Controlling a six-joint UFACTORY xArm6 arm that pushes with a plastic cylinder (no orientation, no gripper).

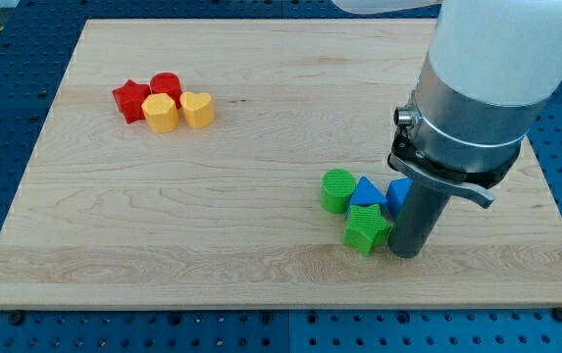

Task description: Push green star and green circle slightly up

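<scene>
My end effector is a plain dark rod with nothing to open or close, so it grips nothing; my tip (407,253) rests on the bench (261,245) at the lower right of the board. Nearest to it, just to the view's left and apparently touching, sits the green star (367,228). Directly above the star, and beside my rod, is a blue triangular block (365,192); a second blue block (399,194), its shape partly hidden by the rod, sits just above my tip. Further to the view's left of the tip, beyond the triangle, lies the green circle (337,190), touching the triangle's edge.

The risk I see is in the crowding. Pushing the star up from here would likely drive it into the blue triangle, carrying that block along or twisting the star sideways. My tip stands beside the star and not below it, so a straight move up may only graze it, and would shove the hidden blue block instead. The circle needs its own approach from below, or it could roll off leftward.

Far off toward the view's top left, a red star (130,100), a red round block (166,86), a yellow block (161,113) and a yellow heart (197,109) cluster, well clear.

I can read no brands, labels or writing anywhere.
</scene>
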